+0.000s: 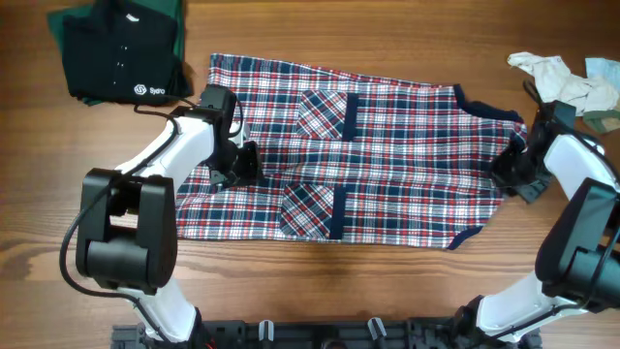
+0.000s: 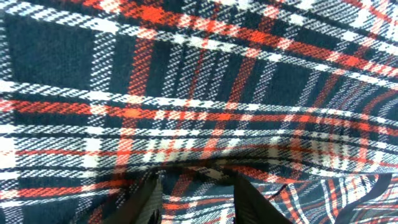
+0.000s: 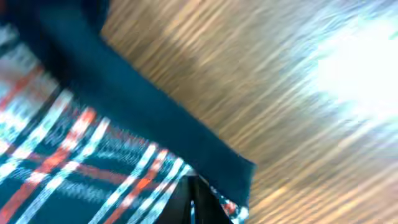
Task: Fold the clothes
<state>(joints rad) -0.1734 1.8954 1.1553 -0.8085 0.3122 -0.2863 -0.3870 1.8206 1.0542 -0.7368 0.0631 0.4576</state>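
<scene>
The clothes, a red, white and navy plaid shirt (image 1: 387,165), lie spread across the middle of the table, both patch pockets facing up. My left gripper (image 1: 240,165) sits on the shirt's left part. In the left wrist view the plaid (image 2: 199,74) fills the frame, and a raised bunch of it lies between the jaws of the left gripper (image 2: 199,202). My right gripper (image 1: 509,174) is at the shirt's right edge. In the right wrist view the right gripper (image 3: 194,202) has its jaws pressed together on the plaid (image 3: 62,143), just beside the navy trim (image 3: 143,118).
A folded black garment with a small white logo (image 1: 121,53) lies at the back left, on something green. A crumpled off-white and pale green cloth (image 1: 567,82) lies at the back right. Bare wood table (image 1: 320,281) runs along the front, before the arm bases.
</scene>
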